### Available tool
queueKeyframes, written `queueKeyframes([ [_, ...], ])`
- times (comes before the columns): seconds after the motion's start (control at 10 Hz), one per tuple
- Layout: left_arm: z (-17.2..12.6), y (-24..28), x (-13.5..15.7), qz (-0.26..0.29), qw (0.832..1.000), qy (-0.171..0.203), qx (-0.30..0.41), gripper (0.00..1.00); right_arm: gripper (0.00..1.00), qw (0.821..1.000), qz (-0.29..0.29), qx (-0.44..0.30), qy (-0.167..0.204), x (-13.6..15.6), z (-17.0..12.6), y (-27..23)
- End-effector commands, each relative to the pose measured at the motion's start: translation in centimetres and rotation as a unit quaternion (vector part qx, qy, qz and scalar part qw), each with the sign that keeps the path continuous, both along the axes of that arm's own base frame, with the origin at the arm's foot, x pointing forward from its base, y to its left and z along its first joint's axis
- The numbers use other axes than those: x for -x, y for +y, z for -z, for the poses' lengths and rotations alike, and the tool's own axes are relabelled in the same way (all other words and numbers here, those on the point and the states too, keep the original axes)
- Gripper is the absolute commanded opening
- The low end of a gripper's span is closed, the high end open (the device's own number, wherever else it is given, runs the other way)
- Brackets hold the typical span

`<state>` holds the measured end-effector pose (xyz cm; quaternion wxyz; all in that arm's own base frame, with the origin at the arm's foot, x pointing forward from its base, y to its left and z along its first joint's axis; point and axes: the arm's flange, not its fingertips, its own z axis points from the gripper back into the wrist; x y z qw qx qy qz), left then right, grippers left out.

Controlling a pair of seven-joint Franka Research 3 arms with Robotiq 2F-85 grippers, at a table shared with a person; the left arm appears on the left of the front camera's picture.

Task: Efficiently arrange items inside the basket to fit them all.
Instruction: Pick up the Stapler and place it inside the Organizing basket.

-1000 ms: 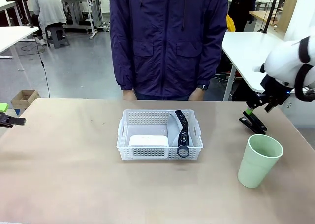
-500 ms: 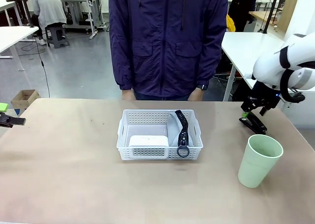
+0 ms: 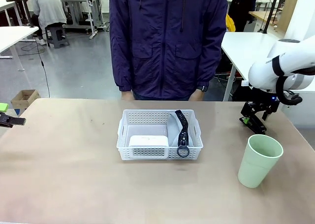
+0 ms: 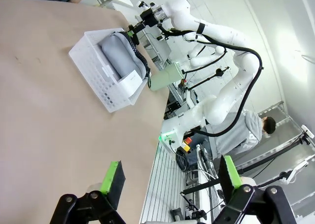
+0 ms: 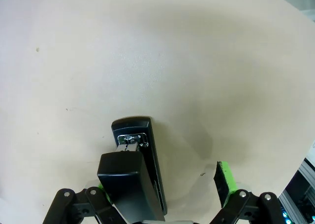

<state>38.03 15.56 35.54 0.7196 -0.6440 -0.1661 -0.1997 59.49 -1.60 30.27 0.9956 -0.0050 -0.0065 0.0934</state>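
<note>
The right end effector [image 3: 251, 117] hangs low over the stapler [image 5: 132, 172] at the far right of the bench [image 3: 74, 175], jaws spread wide and holding nothing. In the right wrist view the stapler lies between the two fingers, crowded toward one side so that it hides that pad, while the other green pad [image 5: 224, 180] stands clear of it with bare bench between. Its long axis runs away from the wrist, roughly square to the line along which the jaws close, so a squeeze would likely catch it across its narrow width. Whether the hidden pad touches it I cannot tell. The basket [image 3: 122, 135] sits mid-bench, well to the left of the stapler, with the white box [image 3: 148, 141] and the grey case [image 3: 173, 129] already inside; the cup [image 3: 259, 161] stands upright just nearer than the stapler. The left end effector [image 4: 171, 177], also wide open and empty, waits at the bench's far left edge, so the right arm is plainly the nearer one.
</note>
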Motion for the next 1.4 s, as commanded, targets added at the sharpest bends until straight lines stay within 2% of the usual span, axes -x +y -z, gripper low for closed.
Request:
queueKeyframes([
  [0.0, -0.2, -0.18, 0.25, -0.002, 1.0, 0.003, -0.003, 1.0, 1.0, 1.0, 0.001, 0.025, 0.013, -0.65, -0.25, 0.49],
  [0.3, -0.2, -0.18, 0.25, -0.002, 1.0, 0.003, -0.003, 1.0, 1.0, 0.999, -0.004, 0.027, 0.025, -0.71, -0.18, 0.65],
  [0.4, -0.2, -0.18, 0.25, -0.002, 1.0, 0.003, -0.003, 1.0, 0.88, 1.0, -0.009, 0.024, 0.017, -0.69, -0.21, 0.68],
  [0.5, -0.2, -0.18, 0.25, -0.002, 1.0, 0.003, -0.003, 1.0, 0.4, 0.999, -0.005, 0.026, 0.027, -0.67, -0.26, 0.68],
  [0.6, -0.2, -0.18, 0.25, -0.002, 1.0, 0.003, -0.003, 1.0, 0.28, 0.999, -0.01, 0.022, 0.033, -0.65, -0.23, 0.64],
  [0.7, -0.2, -0.18, 0.25, -0.002, 1.0, 0.003, -0.003, 1.0, 0.0, 0.999, -0.011, 0.021, 0.037, -0.69, -0.12, 0.68],
  [0.9, -0.2, -0.18, 0.25, -0.002, 1.0, 0.003, -0.003, 1.0, 0.0, 0.999, -0.019, 0.016, 0.043, -0.78, -0.11, 0.71],
  [1.0, -0.2, -0.18, 0.25, -0.002, 1.0, 0.003, -0.003, 1.0, 0.05, 0.999, -0.02, 0.016, 0.044, -0.7, -0.18, 0.67],
  [1.1, -0.2, -0.18, 0.25, -0.002, 1.0, 0.003, -0.003, 1.0, 0.0, 0.999, -0.018, 0.014, 0.045, -0.66, -0.19, 0.58],
  [1.3, -0.2, -0.18, 0.25, -0.002, 1.0, 0.003, -0.003, 1.0, 0.0, 0.999, -0.018, 0.014, 0.047, -0.64, -0.14, 0.6],
])
